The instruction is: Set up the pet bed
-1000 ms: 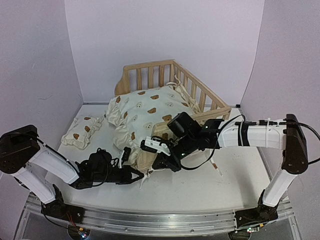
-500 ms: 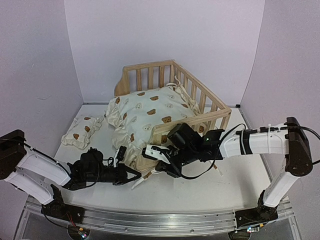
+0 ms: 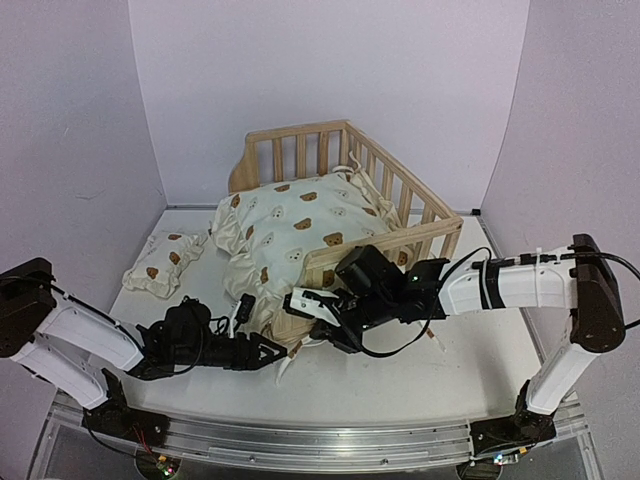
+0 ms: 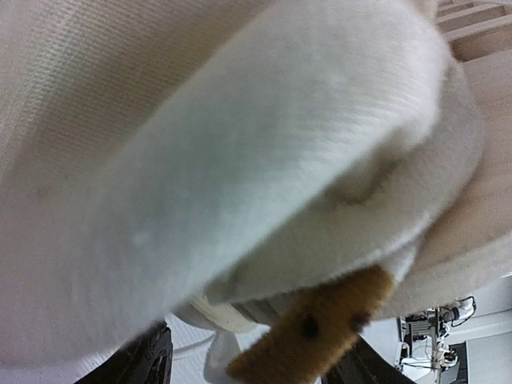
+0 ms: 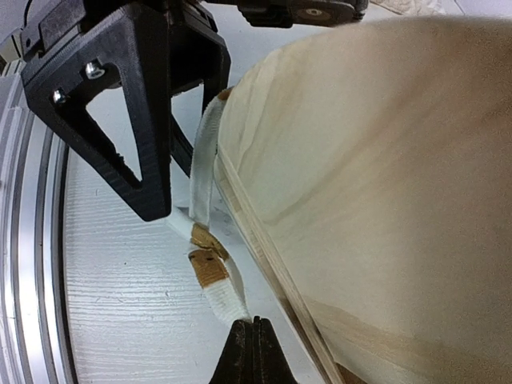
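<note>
Currently, the pine frame (image 3: pixel 420 232) stands on the tabletop (image 3: pixel 400 375) with its slatted rails upright. The bear-print cushion (image 3: pixel 290 225) lies partly inside the frame, bunched up, and spills over the frame's front-left edge. The small pillow (image 3: pixel 160 263) lies flat on the tabletop, apart from the frame on its left side.

Left tool (image 3: pixel 268 349): low at the frame's front-left corner, beneath the cushion overhang. Its wrist view is filled by cushion cloth (image 4: pixel 200 160). It is open; whether it is still opening cannot be determined.

Right tool (image 3: pixel 305 303): against the frame's front face, close to the same corner. Its wrist view shows the fingertips closed together (image 5: pixel 254 344) with a cushion tie pinched between them. The tie (image 5: pixel 206 160) hangs down the frame's wooden face (image 5: pixel 384 160), and it runs into those fingertips, above the tabletop.
</note>
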